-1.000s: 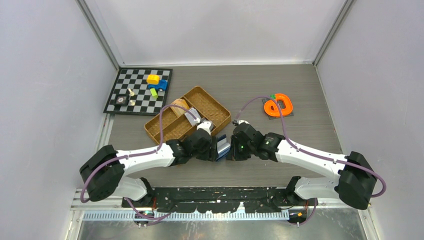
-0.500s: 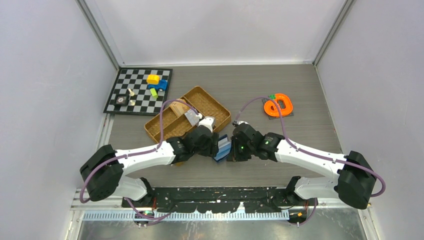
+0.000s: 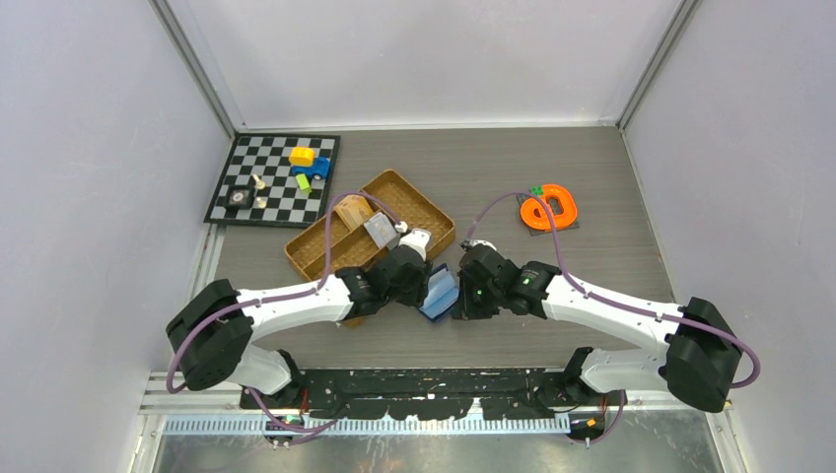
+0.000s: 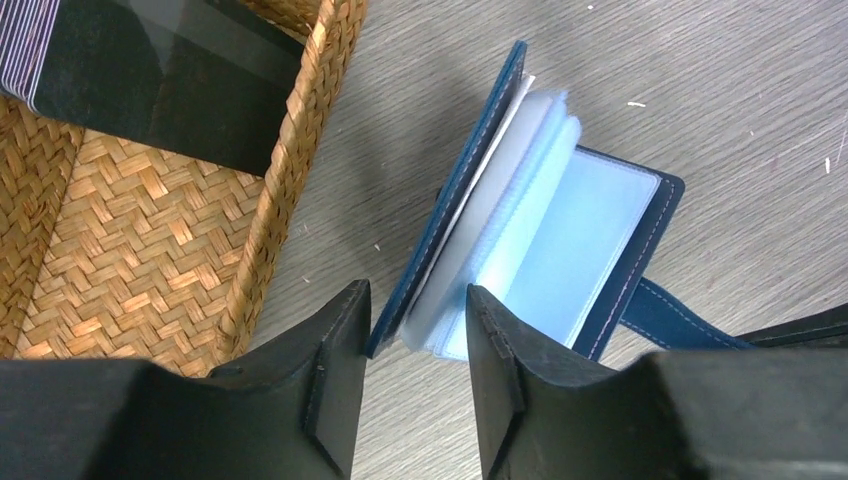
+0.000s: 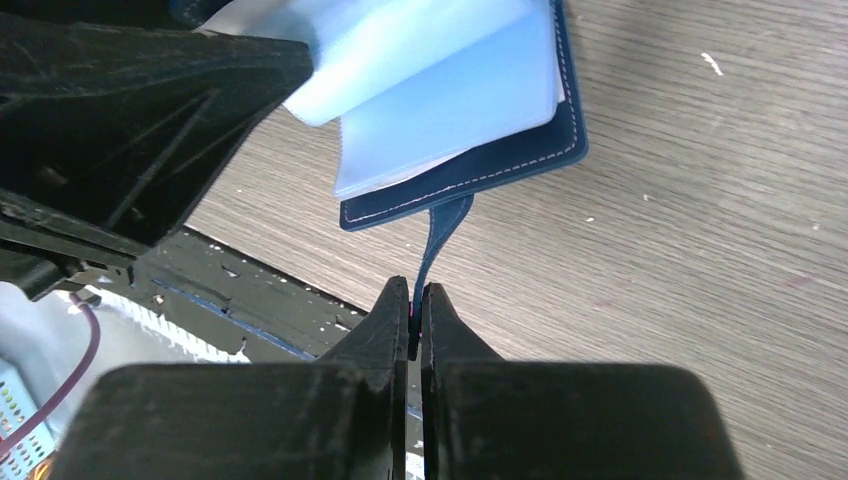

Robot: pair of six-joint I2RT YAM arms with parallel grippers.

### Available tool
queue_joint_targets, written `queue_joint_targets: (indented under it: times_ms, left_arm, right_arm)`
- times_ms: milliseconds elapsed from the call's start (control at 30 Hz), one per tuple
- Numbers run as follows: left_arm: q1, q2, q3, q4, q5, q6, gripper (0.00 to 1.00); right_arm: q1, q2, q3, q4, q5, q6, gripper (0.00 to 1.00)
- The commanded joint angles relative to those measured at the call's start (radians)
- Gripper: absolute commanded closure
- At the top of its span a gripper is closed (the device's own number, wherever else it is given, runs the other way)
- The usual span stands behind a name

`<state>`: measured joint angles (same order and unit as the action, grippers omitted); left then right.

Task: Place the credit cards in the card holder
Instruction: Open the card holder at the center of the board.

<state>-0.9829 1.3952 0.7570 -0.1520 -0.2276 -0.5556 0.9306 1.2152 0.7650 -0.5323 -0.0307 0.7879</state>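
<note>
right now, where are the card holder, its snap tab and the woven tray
card holder point(image 4: 530, 220): left wrist view, on the pale blue sleeves inside
snap tab point(image 5: 438, 228): right wrist view, on the navy strap
woven tray point(image 4: 140, 230): left wrist view, on its bare woven floor

The card holder point(image 3: 438, 295) sits open near the woven tray point(image 3: 424, 200).
</note>
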Motion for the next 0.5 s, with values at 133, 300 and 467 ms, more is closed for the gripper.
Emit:
queue_joint_targets:
  times_ms: [133,300,467]
  left_arm:
    - [-0.011,0.045,0.056,0.027,0.007,0.050,0.74]
    - [-0.013,0.040,0.051,0.025,0.039,0.020,0.92]
    - [-0.016,0.010,0.003,0.024,0.080,-0.090,1.00]
  right_arm:
    - [0.007,-0.010,0.047,-0.097,0.132,-0.012,1.00]
    - [-0.013,0.026,0.093,-0.200,0.256,-0.014,0.99]
    - [-0.111,0.065,0.099,-0.216,0.293,-0.055,0.99]
